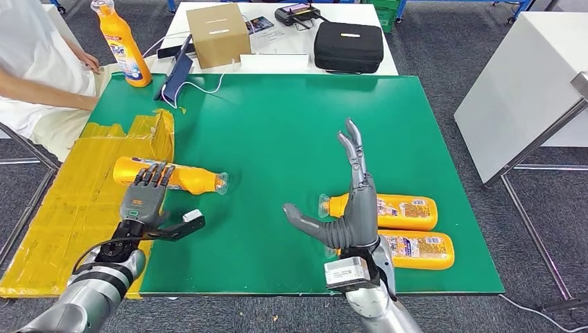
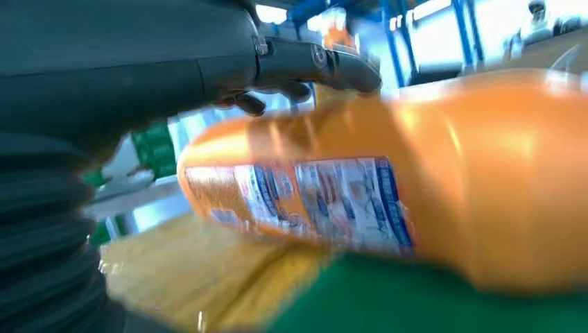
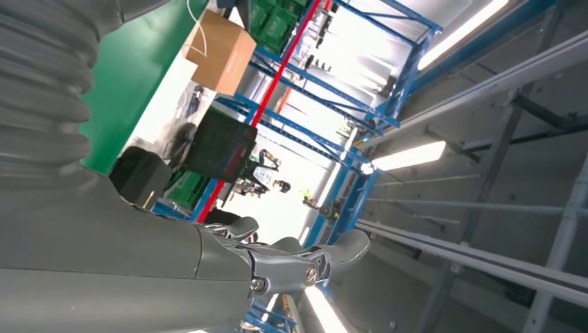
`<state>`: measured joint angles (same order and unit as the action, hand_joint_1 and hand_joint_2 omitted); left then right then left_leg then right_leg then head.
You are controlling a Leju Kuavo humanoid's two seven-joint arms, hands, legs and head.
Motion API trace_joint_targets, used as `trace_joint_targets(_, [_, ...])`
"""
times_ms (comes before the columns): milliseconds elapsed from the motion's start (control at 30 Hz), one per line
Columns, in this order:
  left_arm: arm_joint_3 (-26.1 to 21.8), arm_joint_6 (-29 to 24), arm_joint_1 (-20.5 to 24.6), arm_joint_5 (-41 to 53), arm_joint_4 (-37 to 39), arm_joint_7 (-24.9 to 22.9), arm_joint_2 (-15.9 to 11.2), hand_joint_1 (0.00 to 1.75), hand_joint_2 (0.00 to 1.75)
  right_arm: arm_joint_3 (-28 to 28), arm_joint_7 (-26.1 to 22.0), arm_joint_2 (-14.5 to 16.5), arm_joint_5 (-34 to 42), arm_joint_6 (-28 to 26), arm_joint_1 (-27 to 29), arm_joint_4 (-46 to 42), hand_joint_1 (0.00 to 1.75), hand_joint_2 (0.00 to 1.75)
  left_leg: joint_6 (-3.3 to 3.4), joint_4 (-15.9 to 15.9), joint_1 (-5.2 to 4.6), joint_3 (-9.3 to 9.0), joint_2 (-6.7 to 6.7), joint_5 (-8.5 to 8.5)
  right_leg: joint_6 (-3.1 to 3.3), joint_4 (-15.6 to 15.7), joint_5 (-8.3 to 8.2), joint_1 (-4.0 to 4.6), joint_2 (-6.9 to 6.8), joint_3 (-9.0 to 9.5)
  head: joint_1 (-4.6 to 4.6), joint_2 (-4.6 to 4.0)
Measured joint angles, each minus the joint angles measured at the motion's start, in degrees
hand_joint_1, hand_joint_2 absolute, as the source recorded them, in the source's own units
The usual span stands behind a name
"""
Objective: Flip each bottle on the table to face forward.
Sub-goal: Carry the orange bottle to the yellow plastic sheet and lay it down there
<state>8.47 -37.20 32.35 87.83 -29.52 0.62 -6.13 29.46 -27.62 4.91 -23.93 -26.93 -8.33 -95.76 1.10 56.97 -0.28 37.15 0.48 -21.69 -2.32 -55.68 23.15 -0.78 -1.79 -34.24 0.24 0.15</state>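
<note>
Our left hand (image 1: 147, 196) lies over the fat end of an orange bottle (image 1: 182, 176) lying on its side at the table's left edge, where green mat (image 1: 277, 132) meets yellow taped cardboard (image 1: 76, 201). Fingers (image 1: 154, 175) drape over the bottle's top; in the left wrist view the fingers sit above the bottle (image 2: 416, 187). The hand is open and doesn't grip it. A printed label (image 2: 312, 198) shows on the bottle's side nearest that camera, too blurred to read.

Our right hand (image 1: 343, 211) is raised and spread, holding nothing, w/ thumb out toward centre. Just behind it lie two more orange bottles, the farther one (image 1: 388, 211) and the nearer one (image 1: 416, 250), side by side, labels up, caps toward the hand.

A fourth bottle (image 1: 125, 45) stands upright at the far left corner, beside a seated person's arm (image 1: 41, 90).

Progress, as we judge it: approx. mid-task. The right pair look done; the left bottle is not in hand now; the upright one's status is unclear.

Hidden: the right hand partly covers the nearer bottle's cap end; the left bottle's underside and far side are out of sight.
</note>
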Motion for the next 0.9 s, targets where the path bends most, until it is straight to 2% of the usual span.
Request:
trace_joint_targets(167, [-1.2, 5.2, 2.3, -3.5, 3.3, 2.6, 1.1, 0.00, 1.75, 0.0, 0.7, 0.2, -0.7, 0.7, -0.4, 0.6, 0.00, 1.75, -0.03, 0.0, 0.00, -0.19, -0.12, -0.02, 0.02, 0.0, 0.03, 0.00, -0.14, 0.22, -0.01, 0.00])
trace_joint_targets(500, [-3.6, 6.0, 3.1, -7.3, 5.1, 6.2, 2.3, 0.00, 1.75, 0.0, 1.0, 0.3, -1.0, 0.7, -0.4, 1.0, 0.00, 1.75, -0.06, 0.0, 0.00, -0.37, -0.15, 0.00, 0.03, 0.0, 0.04, 0.00, -0.14, 0.38, -0.01, 0.00])
trace_joint_targets(633, [-6.8, 8.3, 2.8, -18.6, 4.5, 16.5, 3.5, 0.00, 1.75, -0.3, 1.0, 0.3, -1.4, 0.7, -0.3, 1.1, 0.00, 1.75, -0.05, 0.0, 0.00, -0.39, -0.36, 0.03, 0.03, 0.0, 0.04, -0.01, -0.31, 0.40, -0.01, 0.00])
trace_joint_targets(767, [-9.7, 14.7, 0.3, -34.6, -0.7, 27.2, 5.5, 0.00, 1.75, -0.9, 1.0, 0.4, -2.2, 0.8, 0.0, 1.2, 0.00, 1.75, -0.04, 0.0, -0.01, -0.35, -0.43, 0.04, 0.02, 0.0, 0.04, -0.02, -0.40, 0.39, -0.01, 0.00])
trace_joint_targets(900, [-10.6, 21.7, -4.1, -49.9, -10.4, 31.3, 7.4, 0.00, 1.75, -1.7, 1.0, 0.6, -3.1, 1.0, 0.4, 1.2, 0.00, 1.75, -0.04, 0.0, -0.02, -0.23, -0.38, 0.04, 0.00, 0.0, 0.02, -0.02, -0.38, 0.28, 0.01, 0.00])
